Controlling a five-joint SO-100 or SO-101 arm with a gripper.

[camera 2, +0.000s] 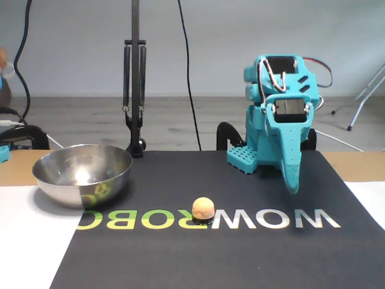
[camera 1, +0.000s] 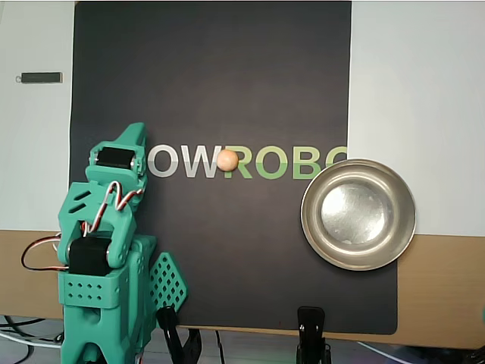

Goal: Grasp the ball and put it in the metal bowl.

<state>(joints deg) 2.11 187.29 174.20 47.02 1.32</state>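
- Hand (camera 2: 292, 185) folded down by the base, fingers together, empty.
- Ball (camera 1: 227, 159) sits on mat lettering, well apart from bowl (camera 1: 358, 214).
- Reach first: spread fingers, drop straight over ball; it will roll if nudged.

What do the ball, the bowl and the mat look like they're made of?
The ball looks like matte peach foam or wood; it shows no glare, so it's hard to say which. The bowl is polished metal, probably steel: it mirrors the mat's lettering in the fixed view. The mat is dark and low-sheen, likely rubber or fabric.
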